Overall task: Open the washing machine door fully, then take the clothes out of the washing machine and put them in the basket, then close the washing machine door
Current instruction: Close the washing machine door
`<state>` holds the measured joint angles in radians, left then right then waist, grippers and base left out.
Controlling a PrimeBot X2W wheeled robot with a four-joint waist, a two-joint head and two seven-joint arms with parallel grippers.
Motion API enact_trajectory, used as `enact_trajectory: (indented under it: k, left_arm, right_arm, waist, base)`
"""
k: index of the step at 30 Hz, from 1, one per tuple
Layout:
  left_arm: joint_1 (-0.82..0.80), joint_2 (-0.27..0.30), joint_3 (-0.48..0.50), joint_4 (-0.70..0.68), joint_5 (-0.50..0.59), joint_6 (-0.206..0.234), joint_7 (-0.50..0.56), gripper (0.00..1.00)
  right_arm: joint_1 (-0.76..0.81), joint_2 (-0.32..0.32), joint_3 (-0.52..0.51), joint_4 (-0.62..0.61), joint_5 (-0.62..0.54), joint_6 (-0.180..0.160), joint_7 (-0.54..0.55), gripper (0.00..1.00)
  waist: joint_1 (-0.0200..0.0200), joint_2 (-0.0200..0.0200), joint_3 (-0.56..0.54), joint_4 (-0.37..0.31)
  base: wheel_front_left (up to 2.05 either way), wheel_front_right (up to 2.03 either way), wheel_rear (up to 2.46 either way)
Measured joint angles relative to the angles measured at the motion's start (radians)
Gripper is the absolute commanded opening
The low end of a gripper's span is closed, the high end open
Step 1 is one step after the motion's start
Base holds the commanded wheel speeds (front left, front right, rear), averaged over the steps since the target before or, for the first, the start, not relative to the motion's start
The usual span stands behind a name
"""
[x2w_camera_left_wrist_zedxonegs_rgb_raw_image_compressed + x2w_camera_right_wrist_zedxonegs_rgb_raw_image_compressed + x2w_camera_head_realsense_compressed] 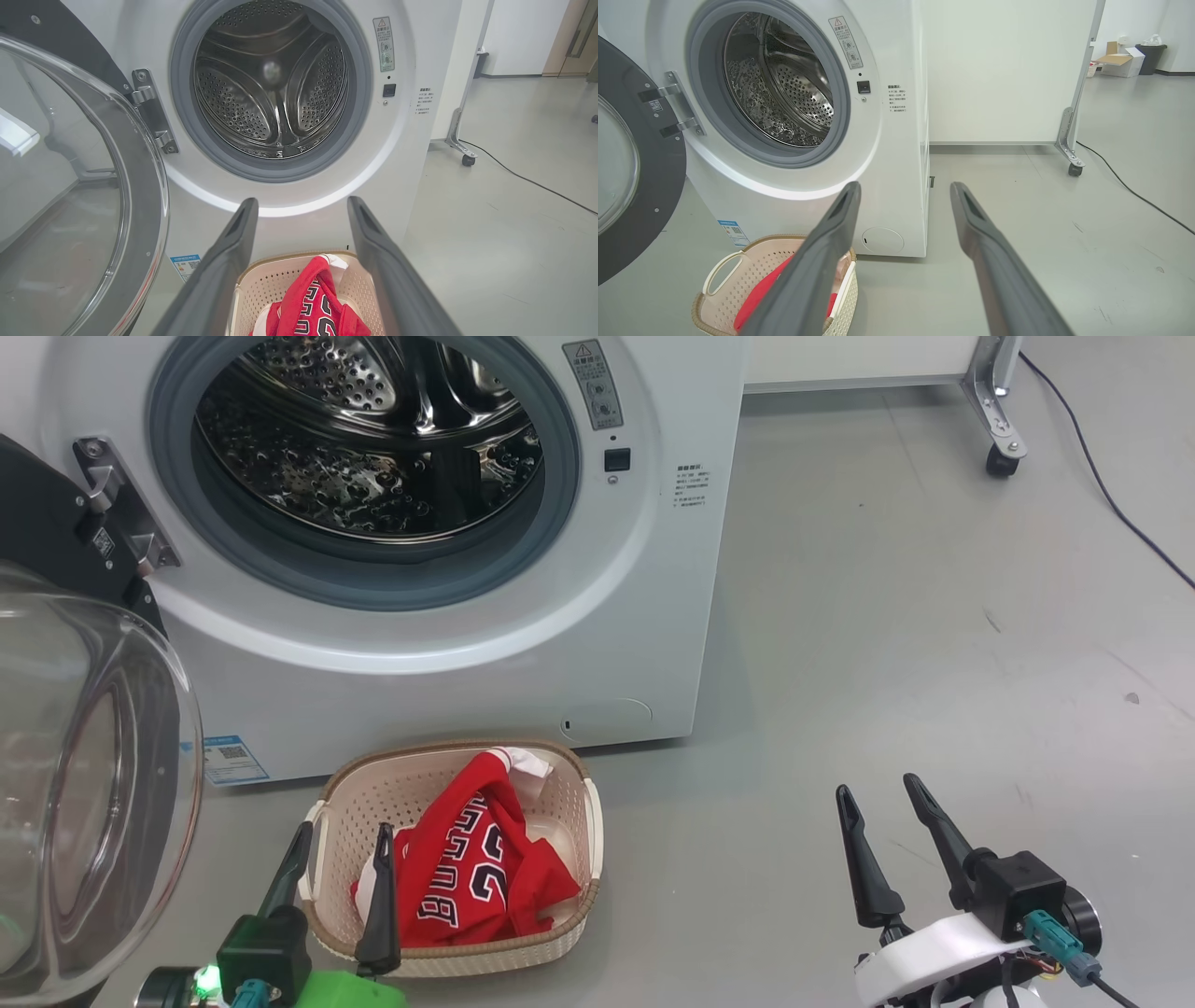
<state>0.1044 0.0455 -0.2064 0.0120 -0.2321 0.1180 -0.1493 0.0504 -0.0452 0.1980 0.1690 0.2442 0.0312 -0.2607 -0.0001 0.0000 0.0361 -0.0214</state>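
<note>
The white washing machine (448, 644) stands with its steel drum (271, 84) showing no clothes inside. Its door (84, 784) hangs swung wide at the left, glass bowl (56, 186) bulging toward me. Red clothes (476, 868) with white trim lie in the cream basket (560, 775) on the floor before the washer. My left gripper (343, 829) is open, hovering over the basket's near left corner with nothing between its fingers. Off to the right, my right gripper (878, 789) stands open above bare floor. The red clothes (313, 303) also show between the left fingers (224, 266).
A metal leg with a black caster (1001, 462) stands at the far right, and a black cable (1111, 495) runs across the grey floor beside it. Boxes and a dark bin (1150, 58) sit far back. Open floor (934, 644) lies right of the washer.
</note>
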Motion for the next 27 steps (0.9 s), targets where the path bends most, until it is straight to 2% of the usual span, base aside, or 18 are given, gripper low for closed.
enact_trajectory:
  k: [27]
  left_arm:
    - [0.003,0.0,0.005,-0.016,0.004,0.0,0.013,1.0]
  right_arm:
    - [0.0,0.0,0.0,0.001,0.0,0.0,0.0,1.0]
  waist:
    - [0.0,0.0,-0.008,0.006]
  base:
    - [-0.13,0.13,0.0]
